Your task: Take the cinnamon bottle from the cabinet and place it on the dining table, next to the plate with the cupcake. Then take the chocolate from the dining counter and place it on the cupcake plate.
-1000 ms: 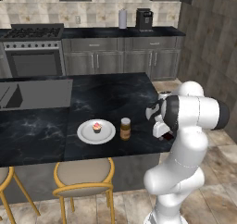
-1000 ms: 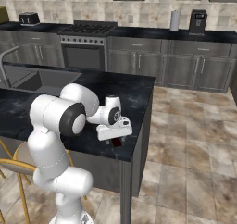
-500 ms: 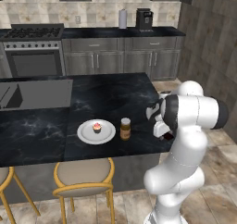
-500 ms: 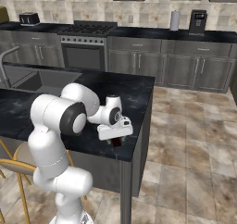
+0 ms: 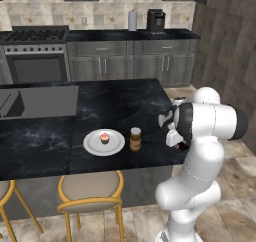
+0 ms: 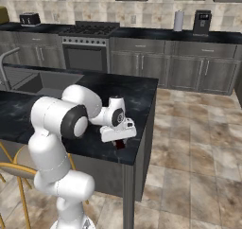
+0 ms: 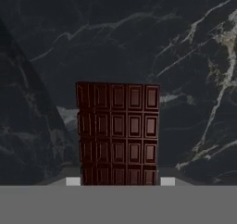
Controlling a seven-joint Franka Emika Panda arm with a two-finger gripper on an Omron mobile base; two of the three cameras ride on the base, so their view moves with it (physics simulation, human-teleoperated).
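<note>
Brown chocolate bar (image 7: 118, 133), flat, dark and ribbed into small squares, hung just above glossy black marble tabletop (image 5: 115, 103) of the long island, well to the right of the round white plate (image 5: 103, 142) and close to the island's right edge. Clamped between jaws closed against its two long sides, so far as the hand view showed; gripper (image 6: 120, 143) pressed low over it in the right base view. Just lifted, by the look of it. On that plate, a tiny cupcake with pink frosting (image 5: 104, 137). Just right of the plate, upright and apart from it, the small brown cinnamon bottle with pale tan lid (image 5: 135, 139), so first half of the task judged done. Step in hand: picking up the chocolate. Next move called for a further straight lift clear of the marble, then a carry leftward past the bottle without clipping it, then a release on bare plate beside the cupcake.
</note>
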